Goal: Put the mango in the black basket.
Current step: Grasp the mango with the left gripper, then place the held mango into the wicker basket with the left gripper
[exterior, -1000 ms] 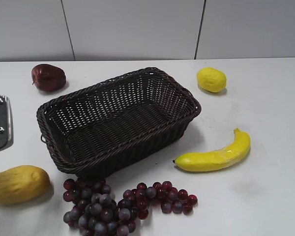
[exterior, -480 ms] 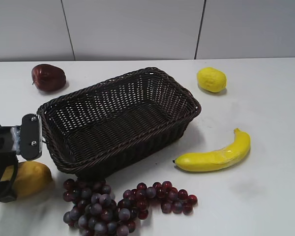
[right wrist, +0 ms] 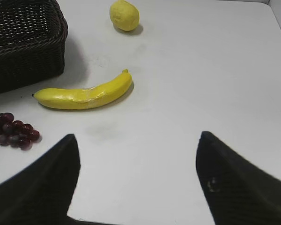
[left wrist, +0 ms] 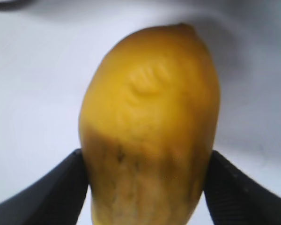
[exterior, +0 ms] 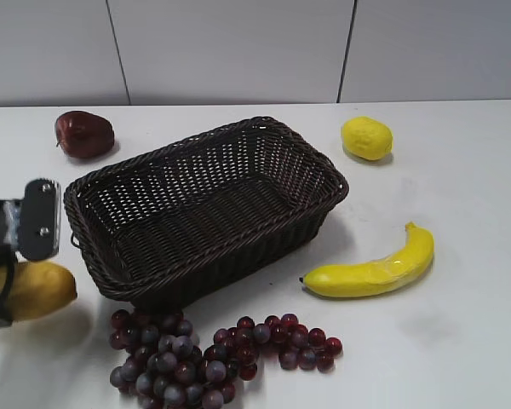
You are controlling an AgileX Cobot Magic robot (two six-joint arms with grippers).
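Note:
The mango is a plump yellow-orange fruit at the left edge of the exterior view, just left of the black basket. It hangs a little above the table with its shadow below it. My left gripper is shut on the mango; in the left wrist view both black fingers press the sides of the mango. The woven basket holds nothing; its corner also shows in the right wrist view. My right gripper is open and empty over bare table, out of the exterior view.
A dark red apple lies behind the basket at left. A lemon lies at back right. A banana lies right of the basket. Purple grapes lie in front of it.
My left gripper came in from the left, closed on the mango and raised it a little off the table. The other fruit and the basket have not moved.

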